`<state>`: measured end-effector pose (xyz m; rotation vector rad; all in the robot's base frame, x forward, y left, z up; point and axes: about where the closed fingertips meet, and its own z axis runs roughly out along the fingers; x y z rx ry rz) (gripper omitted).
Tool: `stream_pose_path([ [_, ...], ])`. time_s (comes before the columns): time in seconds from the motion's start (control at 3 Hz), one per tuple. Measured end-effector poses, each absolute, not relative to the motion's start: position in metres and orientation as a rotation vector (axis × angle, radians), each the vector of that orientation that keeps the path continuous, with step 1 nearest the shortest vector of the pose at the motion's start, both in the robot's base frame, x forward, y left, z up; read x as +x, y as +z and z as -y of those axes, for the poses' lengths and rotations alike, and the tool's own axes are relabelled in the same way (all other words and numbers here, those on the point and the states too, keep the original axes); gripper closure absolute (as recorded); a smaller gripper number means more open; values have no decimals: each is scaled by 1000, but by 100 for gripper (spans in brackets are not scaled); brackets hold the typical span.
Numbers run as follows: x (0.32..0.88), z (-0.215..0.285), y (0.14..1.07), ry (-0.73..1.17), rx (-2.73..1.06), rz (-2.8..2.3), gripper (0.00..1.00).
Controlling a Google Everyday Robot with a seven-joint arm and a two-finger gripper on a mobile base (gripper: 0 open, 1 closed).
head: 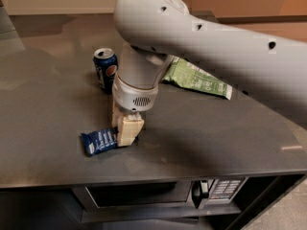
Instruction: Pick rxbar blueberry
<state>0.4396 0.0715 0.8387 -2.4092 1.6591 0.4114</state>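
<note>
The rxbar blueberry (99,142), a small dark-blue wrapper with white text, lies on the dark tabletop (201,128) near its front edge. My gripper (123,135) comes down at a slight tilt on the bar's right end. Its cream fingers (130,131) stand on either side of that end and hide it. The fingers look closed on the bar, which still touches the table. The big grey arm reaches in from the upper right.
A blue Pepsi can (106,69) stands just behind the gripper, to the left of the wrist. A green chip bag (196,78) lies behind on the right, partly under the arm. A microwave (158,193) sits below the table's front edge.
</note>
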Motion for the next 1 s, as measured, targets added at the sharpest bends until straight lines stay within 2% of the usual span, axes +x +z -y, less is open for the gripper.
stream_pose_path([
  [1.0, 450, -47, 941, 452, -2254, -1625, 100],
])
